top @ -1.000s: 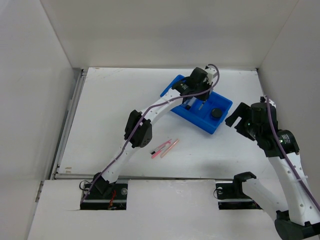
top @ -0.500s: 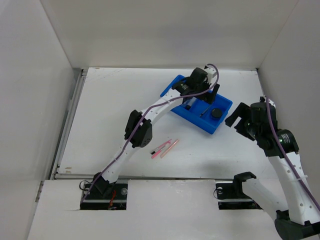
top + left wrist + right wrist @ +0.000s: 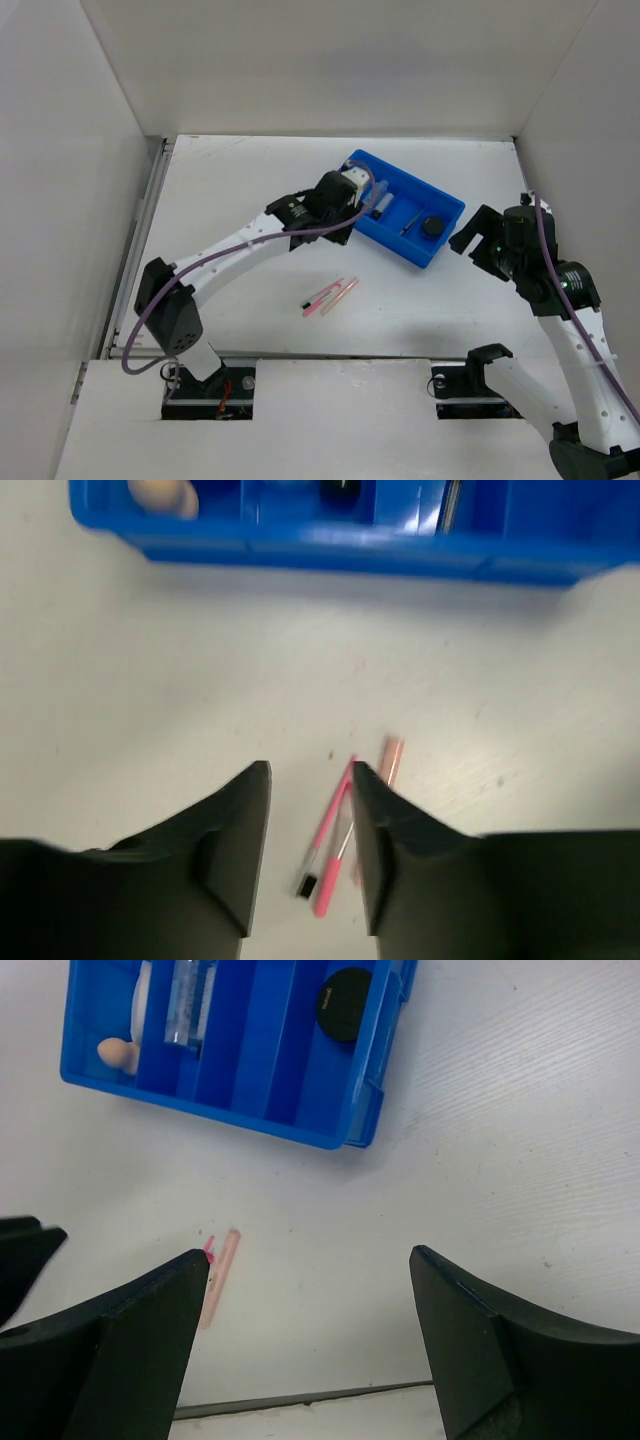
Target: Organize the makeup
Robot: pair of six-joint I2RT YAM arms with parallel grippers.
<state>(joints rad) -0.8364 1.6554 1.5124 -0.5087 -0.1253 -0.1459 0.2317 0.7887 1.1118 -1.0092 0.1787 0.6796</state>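
Sticks point(image 3: 330, 297) — pink, seemingly three — outside tray point(image 3: 250, 1128)

Pulls the left gripper point(image 3: 368, 203) back off the blue tray point(image 3: 425, 260), out past its near-left edge, over the table point(image 3: 230, 190). Swings the left elbow point(image 3: 168, 312) wide to the left, nearer the base. Uncovers the tray's middle compartments.

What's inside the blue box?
Inside the blue tray sit a beige sponge, a clear vial, a round black compact and a thin dark brush. From above, the left arm hides the tray's left end.
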